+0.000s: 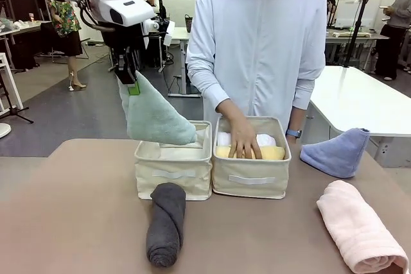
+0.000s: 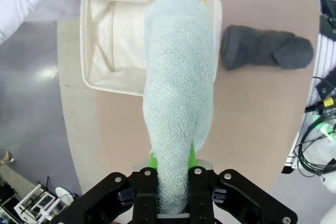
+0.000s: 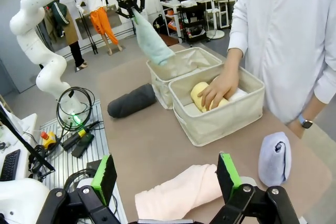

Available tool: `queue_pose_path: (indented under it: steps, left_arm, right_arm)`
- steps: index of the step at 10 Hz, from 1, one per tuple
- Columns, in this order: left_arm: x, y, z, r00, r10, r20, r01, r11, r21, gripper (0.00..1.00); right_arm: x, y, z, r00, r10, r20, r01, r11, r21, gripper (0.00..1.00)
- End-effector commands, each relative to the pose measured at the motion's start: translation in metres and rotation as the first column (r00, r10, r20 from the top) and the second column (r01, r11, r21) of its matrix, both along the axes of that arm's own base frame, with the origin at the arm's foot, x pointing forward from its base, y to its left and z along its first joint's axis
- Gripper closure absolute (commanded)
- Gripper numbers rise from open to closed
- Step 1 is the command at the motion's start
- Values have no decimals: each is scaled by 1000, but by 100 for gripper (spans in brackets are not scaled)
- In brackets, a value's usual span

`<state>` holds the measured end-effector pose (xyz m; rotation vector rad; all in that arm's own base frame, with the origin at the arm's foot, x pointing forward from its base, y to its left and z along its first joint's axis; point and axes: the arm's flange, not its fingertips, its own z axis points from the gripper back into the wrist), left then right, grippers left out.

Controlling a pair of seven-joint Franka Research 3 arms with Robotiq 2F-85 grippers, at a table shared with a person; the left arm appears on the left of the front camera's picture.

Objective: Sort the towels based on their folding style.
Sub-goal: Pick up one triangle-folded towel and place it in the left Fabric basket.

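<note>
My left gripper [image 1: 132,85] is shut on the tip of a pale green folded towel [image 1: 156,120], which hangs down into the mouth of the left cream bin [image 1: 172,172]. From the left wrist, the same green towel [image 2: 178,93] dangles over that bin [image 2: 97,45]. A dark grey rolled towel [image 1: 166,222] lies in front of the bins. The person's hand [image 1: 244,140] presses on yellow [image 1: 273,153] and white [image 1: 264,139] rolls in the right bin [image 1: 252,184]. A blue folded towel [image 1: 338,152] and a pink roll [image 1: 358,230] lie at the right. My right gripper [image 3: 167,179] stands open above the pink roll [image 3: 178,195].
The person stands at the far side, close behind the bins. A white table [image 1: 359,97] sits behind at the right. Bare brown tabletop [image 1: 70,222] spreads at the front left and between the grey and pink rolls.
</note>
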<state>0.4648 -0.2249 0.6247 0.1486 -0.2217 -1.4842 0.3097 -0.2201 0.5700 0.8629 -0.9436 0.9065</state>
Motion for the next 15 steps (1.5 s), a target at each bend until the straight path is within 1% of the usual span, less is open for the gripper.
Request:
queue_pose_path:
  steps: [1,3,5,6,8,11,13,14,15]
  left_arm:
    - [20,-10,-11,998,56,1,-56,998,-6,81]
    - [36,-16,-35,994,106,-10,-106,994,-24,81]
    - [48,-16,-54,993,115,-20,-115,993,-39,81]
    - [54,-16,-65,993,115,-34,-117,992,-41,81]
    - [62,-13,-95,989,121,-90,-125,992,-36,81]
    - [63,-14,-133,979,119,-165,-122,992,-13,81]
    - [58,-20,-147,976,91,-196,-97,995,-23,81]
    - [55,-23,-149,975,80,-206,-86,996,-21,60]
    - [52,-26,-150,976,60,-211,-66,998,-21,21]
  right_arm:
    - [1,-1,2,1000,5,27,-5,1000,23,0]
    - [1,-1,2,1000,5,27,-5,1000,23,0]
    - [1,-1,2,1000,5,27,-5,1000,23,0]
    - [1,-1,2,1000,5,27,-5,1000,23,0]
    - [1,-1,2,1000,5,27,-5,1000,23,0]
    - [1,-1,2,1000,5,27,-5,1000,23,0]
    - [1,-1,2,1000,5,27,-5,1000,23,0]
    - [1,-1,2,1000,5,27,-5,1000,23,0]
    - [1,-1,2,1000,5,27,-5,1000,23,0]
